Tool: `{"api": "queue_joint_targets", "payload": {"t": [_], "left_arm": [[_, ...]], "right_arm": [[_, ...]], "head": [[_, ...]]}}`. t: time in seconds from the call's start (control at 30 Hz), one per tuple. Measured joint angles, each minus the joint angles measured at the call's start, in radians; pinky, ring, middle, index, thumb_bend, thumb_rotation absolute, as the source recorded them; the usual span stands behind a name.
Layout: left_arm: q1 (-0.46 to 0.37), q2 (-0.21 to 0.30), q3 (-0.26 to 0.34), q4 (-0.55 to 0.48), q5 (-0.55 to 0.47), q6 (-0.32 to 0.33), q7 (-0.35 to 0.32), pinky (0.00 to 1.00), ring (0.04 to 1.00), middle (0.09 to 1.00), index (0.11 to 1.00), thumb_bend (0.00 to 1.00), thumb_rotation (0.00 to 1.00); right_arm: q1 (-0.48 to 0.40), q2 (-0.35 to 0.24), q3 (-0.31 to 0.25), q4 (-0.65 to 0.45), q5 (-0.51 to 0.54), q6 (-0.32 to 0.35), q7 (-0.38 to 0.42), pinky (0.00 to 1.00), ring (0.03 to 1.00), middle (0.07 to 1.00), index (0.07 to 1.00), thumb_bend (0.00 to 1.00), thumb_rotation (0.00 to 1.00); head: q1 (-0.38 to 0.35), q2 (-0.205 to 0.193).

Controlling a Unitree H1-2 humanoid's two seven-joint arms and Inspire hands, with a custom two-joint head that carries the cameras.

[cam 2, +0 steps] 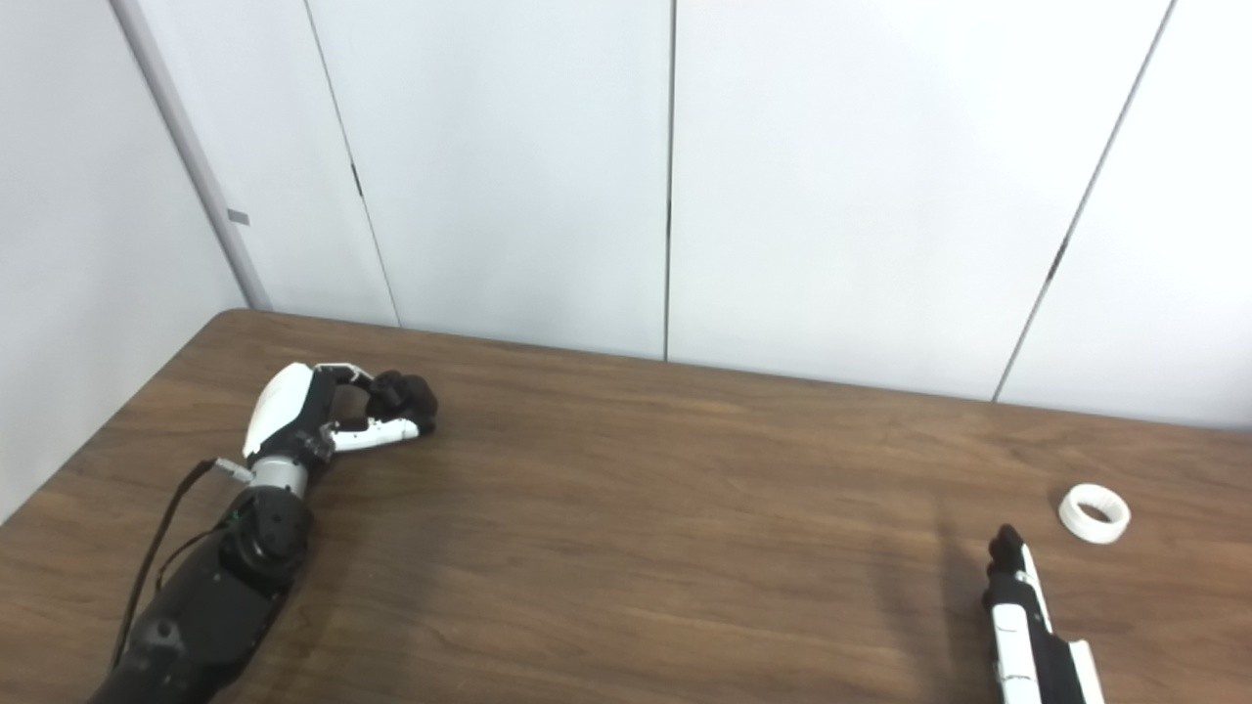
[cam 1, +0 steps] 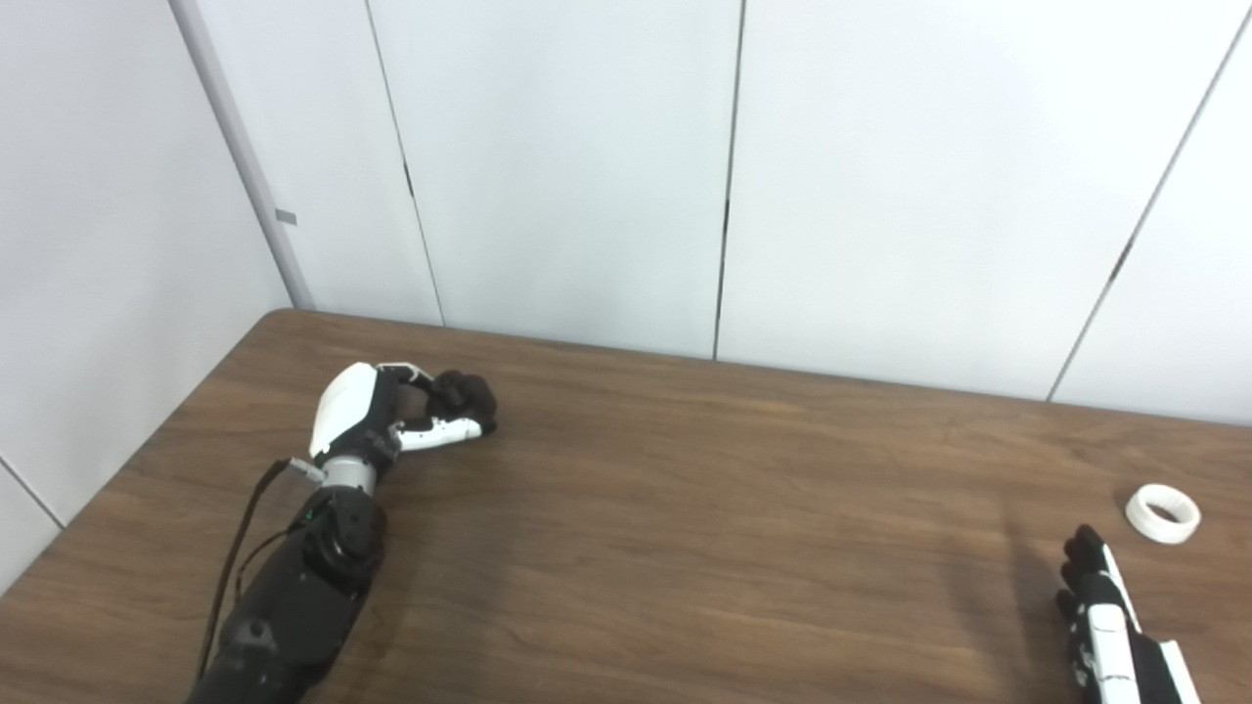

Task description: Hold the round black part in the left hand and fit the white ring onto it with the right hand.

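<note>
My left hand lies at the back left of the table, its fingers and thumb curled around a dark round lump, the round black part. Much of the part is hidden by the dark fingertips. The white ring lies flat on the table at the far right. My right hand comes in at the bottom right corner with its fingers stretched out and holding nothing. Its fingertips stop a little short of the ring, below and to its left, and do not touch it.
The brown wooden table runs back to white wall panels. Its left edge slants in close to my left forearm, which has a black cable along it. The ring lies near the picture's right edge.
</note>
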Motion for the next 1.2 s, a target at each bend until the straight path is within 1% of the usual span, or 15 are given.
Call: {"api": "queue_joint_targets", "payload": {"t": [0.1, 0.17, 0.27, 0.4, 0.57, 0.7, 0.8, 0.87, 0.97, 1.07, 1.13, 1.2], "left_arm": [[0.021, -0.001, -0.032, -0.069, 0.052, -0.010, -0.002, 1.00, 0.839, 0.730, 0.484, 0.52, 0.05], [0.026, -0.006, -0.042, -0.091, 0.080, -0.016, -0.002, 1.00, 0.836, 0.730, 0.484, 0.52, 0.05], [0.044, -0.020, -0.051, -0.155, 0.108, -0.015, -0.008, 1.00, 0.842, 0.731, 0.484, 0.52, 0.05], [0.076, -0.055, -0.071, -0.254, 0.130, -0.012, -0.045, 1.00, 0.845, 0.739, 0.484, 0.52, 0.05], [0.132, -0.080, -0.129, -0.347, 0.177, -0.019, -0.093, 1.00, 0.829, 0.734, 0.484, 0.52, 0.05], [0.161, -0.087, -0.169, -0.417, 0.250, -0.022, -0.120, 1.00, 0.820, 0.726, 0.484, 0.52, 0.05], [0.183, -0.103, -0.196, -0.466, 0.292, -0.029, -0.128, 0.97, 0.807, 0.721, 0.483, 0.52, 0.05], [0.197, -0.122, -0.214, -0.485, 0.321, -0.030, -0.139, 0.96, 0.806, 0.723, 0.484, 0.52, 0.05], [0.217, -0.155, -0.239, -0.488, 0.348, -0.040, -0.150, 0.98, 0.813, 0.723, 0.483, 0.52, 0.05], [0.232, -0.183, -0.259, -0.488, 0.366, -0.052, -0.160, 0.98, 0.811, 0.723, 0.483, 0.52, 0.05], [0.236, -0.195, -0.269, -0.488, 0.378, -0.053, -0.163, 0.97, 0.812, 0.726, 0.484, 0.52, 0.05], [0.240, -0.200, -0.284, -0.488, 0.401, -0.055, -0.166, 0.96, 0.807, 0.725, 0.484, 0.52, 0.05]], "right_arm": [[-0.001, 0.000, 0.001, 0.006, -0.005, -0.001, 0.000, 1.00, 1.000, 0.991, 1.000, 0.46, 1.00], [-0.001, 0.000, 0.003, 0.011, -0.009, -0.005, 0.000, 1.00, 1.000, 0.992, 1.000, 0.47, 1.00], [-0.001, 0.000, 0.005, 0.015, -0.012, -0.016, 0.000, 1.00, 1.000, 0.991, 1.000, 0.47, 1.00], [-0.007, 0.001, 0.006, 0.033, -0.012, -0.031, 0.000, 1.00, 0.999, 0.989, 1.000, 0.47, 1.00], [-0.014, 0.003, 0.012, 0.045, -0.014, -0.041, 0.000, 1.00, 0.998, 0.991, 1.000, 0.49, 1.00], [-0.014, 0.009, 0.016, 0.047, -0.021, -0.045, -0.005, 1.00, 0.986, 0.984, 1.000, 0.51, 1.00], [-0.014, 0.017, 0.017, 0.049, -0.025, -0.046, -0.012, 1.00, 0.992, 0.986, 1.000, 0.52, 1.00], [-0.014, 0.020, 0.018, 0.049, -0.030, -0.046, -0.017, 1.00, 0.994, 0.988, 1.000, 0.51, 1.00], [-0.015, 0.025, 0.019, 0.049, -0.036, -0.046, -0.022, 1.00, 0.989, 0.983, 0.999, 0.50, 1.00], [-0.016, 0.036, 0.018, 0.048, -0.035, -0.043, -0.031, 1.00, 0.988, 0.975, 0.997, 0.53, 1.00], [-0.017, 0.037, 0.018, 0.046, -0.035, -0.038, -0.033, 1.00, 0.982, 0.970, 0.994, 0.55, 1.00], [-0.017, 0.037, 0.018, 0.040, -0.035, -0.028, -0.034, 1.00, 0.980, 0.966, 0.990, 0.56, 1.00]], "head": [[-0.009, 0.003], [-0.018, 0.005], [-0.035, 0.005], [-0.051, 0.005], [-0.098, 0.014], [-0.120, 0.017], [-0.130, 0.017], [-0.138, 0.021], [-0.147, 0.028], [-0.161, 0.037], [-0.161, 0.037], [-0.170, 0.046]]}}
